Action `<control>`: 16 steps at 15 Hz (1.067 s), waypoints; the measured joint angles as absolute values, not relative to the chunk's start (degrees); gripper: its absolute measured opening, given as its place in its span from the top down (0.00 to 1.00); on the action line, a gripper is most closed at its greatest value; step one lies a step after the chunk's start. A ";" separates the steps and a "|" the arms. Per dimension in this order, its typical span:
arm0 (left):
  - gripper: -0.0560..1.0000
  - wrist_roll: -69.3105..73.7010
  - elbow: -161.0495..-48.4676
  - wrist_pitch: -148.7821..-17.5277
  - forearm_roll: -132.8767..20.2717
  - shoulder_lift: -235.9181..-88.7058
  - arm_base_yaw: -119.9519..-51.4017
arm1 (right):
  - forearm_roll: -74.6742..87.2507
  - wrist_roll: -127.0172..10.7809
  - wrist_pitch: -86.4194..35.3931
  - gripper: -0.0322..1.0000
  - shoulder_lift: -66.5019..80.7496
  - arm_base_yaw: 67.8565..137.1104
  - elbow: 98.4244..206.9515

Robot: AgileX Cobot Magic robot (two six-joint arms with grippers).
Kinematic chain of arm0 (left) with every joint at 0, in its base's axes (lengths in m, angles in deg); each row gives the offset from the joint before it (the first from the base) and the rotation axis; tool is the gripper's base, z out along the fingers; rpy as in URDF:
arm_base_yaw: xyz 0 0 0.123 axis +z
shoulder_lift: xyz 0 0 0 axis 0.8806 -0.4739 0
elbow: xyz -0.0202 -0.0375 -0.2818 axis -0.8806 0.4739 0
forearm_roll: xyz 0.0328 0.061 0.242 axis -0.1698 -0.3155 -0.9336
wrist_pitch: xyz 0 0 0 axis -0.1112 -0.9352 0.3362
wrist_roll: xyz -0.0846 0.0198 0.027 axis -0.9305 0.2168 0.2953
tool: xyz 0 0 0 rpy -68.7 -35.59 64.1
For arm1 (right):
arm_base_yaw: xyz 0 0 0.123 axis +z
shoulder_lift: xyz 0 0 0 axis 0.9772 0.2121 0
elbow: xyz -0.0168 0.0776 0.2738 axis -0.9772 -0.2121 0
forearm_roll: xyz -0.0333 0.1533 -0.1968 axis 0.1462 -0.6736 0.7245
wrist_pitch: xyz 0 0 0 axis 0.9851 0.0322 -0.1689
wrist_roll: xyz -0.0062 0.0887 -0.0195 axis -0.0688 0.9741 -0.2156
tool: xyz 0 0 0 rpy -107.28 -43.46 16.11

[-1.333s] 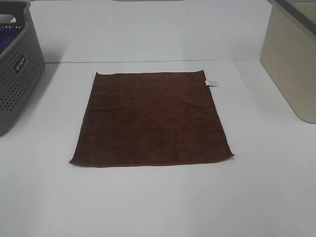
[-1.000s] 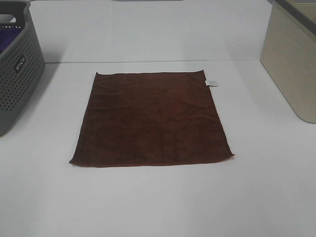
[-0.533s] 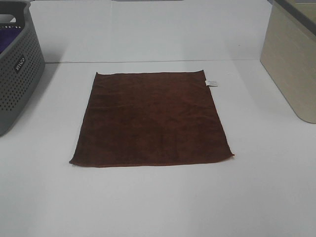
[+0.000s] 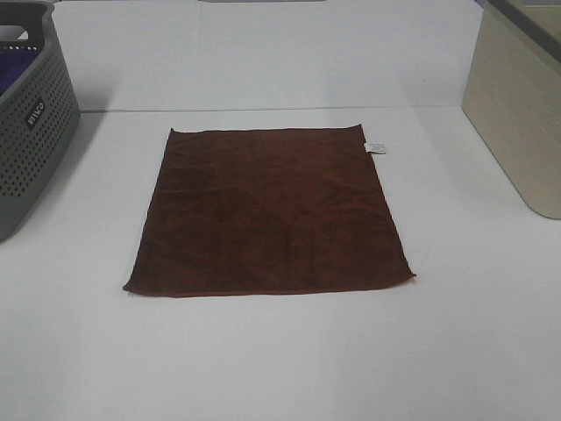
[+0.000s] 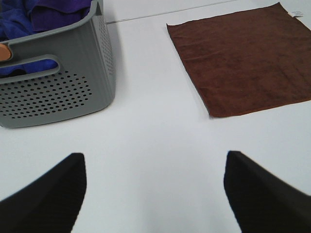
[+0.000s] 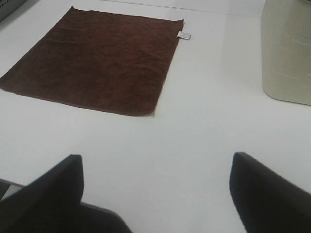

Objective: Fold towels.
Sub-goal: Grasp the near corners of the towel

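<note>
Brown towel (image 4: 267,210) flat and unfolded on white counter (image 4: 263,351), left end effector (image 5: 153,160) and right end effector (image 6: 155,160) both spread wide, well apart from towel

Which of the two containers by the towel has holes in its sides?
The grey basket left of the towel, with purple fabric inside; the beige bin on the right has solid walls.

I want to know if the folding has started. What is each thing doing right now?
towel: spread flat, not folded.
grey basket: upright, purple fabric inside.
beige bin: upright, inside hidden.
left claw: open, empty.
right claw: open, empty.
</note>
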State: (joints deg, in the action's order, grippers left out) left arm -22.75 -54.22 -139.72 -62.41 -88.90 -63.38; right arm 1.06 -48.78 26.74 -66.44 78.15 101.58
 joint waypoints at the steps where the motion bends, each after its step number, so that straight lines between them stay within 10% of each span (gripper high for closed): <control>1: 0.24 -22.75 -54.22 -139.72 -62.41 -88.90 -63.38 | 1.06 -48.78 26.74 0.21 -66.44 78.15 101.58; 16: 0.24 -22.75 -54.22 -139.72 -62.41 -88.90 -63.38 | 1.06 -48.78 26.74 0.21 -66.44 78.15 101.58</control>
State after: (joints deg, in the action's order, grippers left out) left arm -22.75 -54.22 -139.72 -62.41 -88.90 -63.38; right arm 1.06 -48.78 26.74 -66.44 78.15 101.58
